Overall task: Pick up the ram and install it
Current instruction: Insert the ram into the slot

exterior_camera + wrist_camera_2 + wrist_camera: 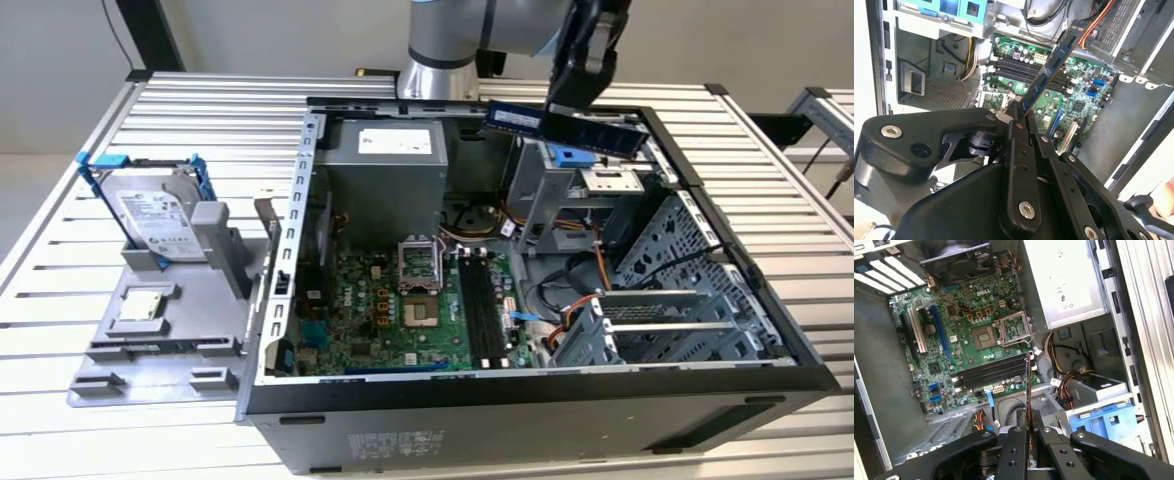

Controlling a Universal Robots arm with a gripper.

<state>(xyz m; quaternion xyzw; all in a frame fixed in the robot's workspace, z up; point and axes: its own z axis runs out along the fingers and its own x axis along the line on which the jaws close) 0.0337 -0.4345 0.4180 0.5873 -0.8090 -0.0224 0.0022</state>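
The ram (561, 126) is a long dark blue stick with black chips, held in the air above the back of the open computer case (534, 385). My gripper (577, 98) is shut on it from above. In the second wrist view the ram (1054, 62) runs slanted away from the black fingers (1018, 131) that clamp it. The first wrist view has the ram (1028, 385) edge-on between the fingers (1015, 440), above the black memory slots (989, 372). Those slots (481, 305) lie on the green motherboard (387, 310), well below the stick.
A silver hard drive in a blue frame (154, 220) stands in a grey fixture (160, 330) at the exterior view's left. Inside the case are the power supply (387, 150), drive cages (667, 300), cables (587, 290) and a processor socket (416, 262).
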